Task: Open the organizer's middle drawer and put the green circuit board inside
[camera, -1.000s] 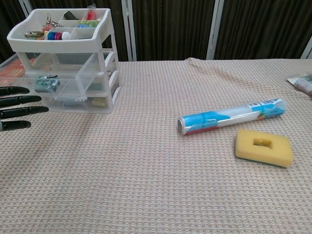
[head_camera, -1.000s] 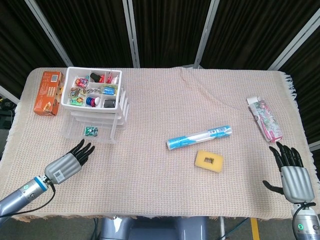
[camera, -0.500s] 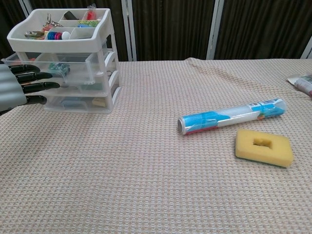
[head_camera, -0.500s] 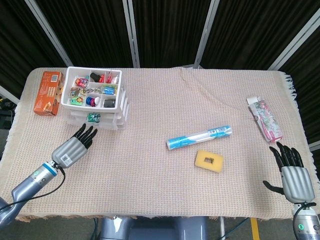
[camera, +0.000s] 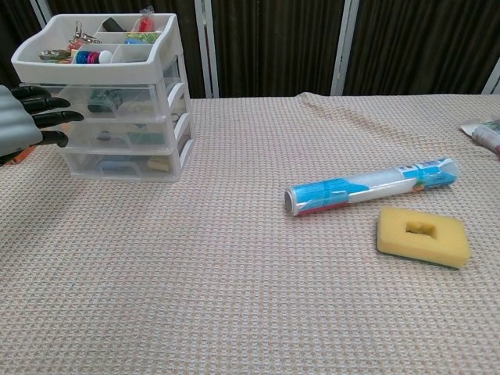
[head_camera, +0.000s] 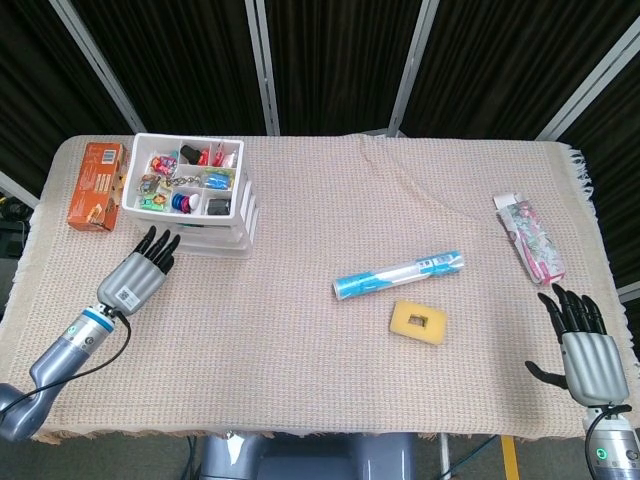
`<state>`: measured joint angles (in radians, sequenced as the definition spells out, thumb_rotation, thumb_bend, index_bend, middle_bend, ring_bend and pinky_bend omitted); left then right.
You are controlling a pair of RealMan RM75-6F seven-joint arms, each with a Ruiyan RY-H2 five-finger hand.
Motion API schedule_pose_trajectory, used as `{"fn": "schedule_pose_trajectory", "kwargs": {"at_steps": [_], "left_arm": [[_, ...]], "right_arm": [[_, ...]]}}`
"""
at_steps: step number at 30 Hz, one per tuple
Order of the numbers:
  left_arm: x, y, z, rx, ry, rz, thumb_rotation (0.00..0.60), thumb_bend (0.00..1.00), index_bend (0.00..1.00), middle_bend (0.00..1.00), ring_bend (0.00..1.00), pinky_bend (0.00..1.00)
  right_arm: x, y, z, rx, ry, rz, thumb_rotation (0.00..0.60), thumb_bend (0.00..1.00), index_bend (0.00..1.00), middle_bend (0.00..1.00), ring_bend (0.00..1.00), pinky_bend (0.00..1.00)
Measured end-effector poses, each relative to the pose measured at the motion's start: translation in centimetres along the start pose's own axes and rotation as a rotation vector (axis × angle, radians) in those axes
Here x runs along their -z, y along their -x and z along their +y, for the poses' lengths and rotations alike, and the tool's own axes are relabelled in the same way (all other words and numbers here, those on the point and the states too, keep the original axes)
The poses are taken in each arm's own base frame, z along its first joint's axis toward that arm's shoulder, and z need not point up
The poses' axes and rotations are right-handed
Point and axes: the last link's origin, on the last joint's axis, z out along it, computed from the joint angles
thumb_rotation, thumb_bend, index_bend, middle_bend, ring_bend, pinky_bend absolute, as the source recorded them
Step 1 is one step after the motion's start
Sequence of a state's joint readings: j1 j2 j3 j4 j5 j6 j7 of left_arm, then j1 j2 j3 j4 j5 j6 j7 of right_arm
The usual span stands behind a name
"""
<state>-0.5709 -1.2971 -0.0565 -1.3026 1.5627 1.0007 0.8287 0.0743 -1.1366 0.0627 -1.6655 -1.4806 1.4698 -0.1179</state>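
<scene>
Organizer (head_camera: 190,195) (camera: 109,94): white, three clear drawers under an open top tray of small colourful bits, at the back left of the surface (head_camera: 300,340); all drawers sit flush with the frame.
Green circuit board (camera: 101,100): inside the top drawer, seen dimly through the clear front in the chest view; hidden under the top tray in the head view.
Around it: an orange box (head_camera: 96,185) lies just left of the organizer. A blue-and-clear tube (head_camera: 398,274) (camera: 367,186) lies mid-surface, with a yellow sponge (head_camera: 419,322) (camera: 423,234) near it on the front side. A pink printed packet (head_camera: 530,238) rests at the far right.
In the way: nothing lies between the left hand and the drawer fronts.
Change: a second ago the top drawer stood pulled well out with the board showing; half a second ago it was half in; now it is closed, and the left hand has followed it forward.
Left hand (head_camera: 140,272) (camera: 23,121): holds nothing, fingers straight and close together, fingertips (camera: 66,117) at the left edge of the drawer fronts; contact cannot be told.
Right hand (head_camera: 583,345): at the near right edge, palm down, fingers spread, holding nothing, unmoved.
</scene>
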Motion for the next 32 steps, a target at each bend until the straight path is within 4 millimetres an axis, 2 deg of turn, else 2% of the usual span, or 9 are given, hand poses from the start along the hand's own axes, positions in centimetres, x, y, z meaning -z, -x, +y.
{"fn": "schedule_pose_trajectory", "kwargs": {"at_steps": [11, 13, 15, 17, 18, 21, 23, 27, 32], "left_arm": [[0.6, -0.1, -0.1, 0.078, -0.021, -0.028, 0.600, 0.99, 0.23, 0.00, 0.00, 0.09], [1.2, -0.4, 0.0, 0.106, -0.020, -0.014, 0.600, 0.81, 0.22, 0.00, 0.00, 0.09], [2.2, -0.9, 0.1, 0.142, -0.023, 0.012, 0.600, 0.45, 0.21, 0.00, 0.00, 0.10], [3.3, -1.5, 0.1, 0.188, -0.039, 0.043, 0.600, 0.25, 0.19, 0.00, 0.00, 0.10], [3.9, -1.7, 0.0, 0.210, -0.050, 0.058, 0.600, 0.19, 0.16, 0.00, 0.00, 0.08], [6.0, -2.5, -0.2, 0.310, -0.104, 0.110, 0.600, 0.05, 0.03, 0.00, 0.00, 0.02], [7.7, -3.0, -0.2, 0.410, -0.155, 0.141, 0.600, 0.01, 0.00, 0.00, 0.00, 0.00], [11.0, -3.7, 0.1, 0.622, -0.238, 0.137, 0.600, 0.00, 0.00, 0.00, 0.00, 0.00], [14.4, -3.4, 0.2, 0.755, -0.343, 0.115, 0.600, 0.00, 0.00, 0.00, 0.00, 0.00]], "right_arm": [[0.0, 0.0, 0.0, -0.002, 0.002, -0.004, 0.600, 0.00, 0.11, 0.00, 0.00, 0.00], [-0.1, 0.0, 0.1, -0.001, 0.004, -0.006, 0.600, 0.00, 0.11, 0.00, 0.00, 0.00], [-0.1, 0.0, 0.1, -0.002, 0.005, -0.006, 0.600, 0.00, 0.11, 0.00, 0.00, 0.00], [-0.1, 0.0, 0.1, 0.000, 0.004, -0.004, 0.600, 0.00, 0.11, 0.00, 0.00, 0.00], [0.0, 0.0, 0.1, 0.000, 0.003, -0.002, 0.600, 0.00, 0.11, 0.00, 0.00, 0.00], [-0.1, 0.0, 0.0, 0.004, -0.001, 0.001, 0.600, 0.00, 0.10, 0.00, 0.00, 0.00], [-0.1, -0.1, -0.1, 0.012, -0.006, 0.007, 0.600, 0.00, 0.10, 0.00, 0.00, 0.00], [-0.2, -0.1, -0.3, 0.032, -0.026, 0.033, 0.600, 0.00, 0.10, 0.00, 0.00, 0.00], [-0.2, -0.2, -0.4, 0.031, -0.034, 0.057, 0.600, 0.00, 0.10, 0.00, 0.00, 0.00]]}}
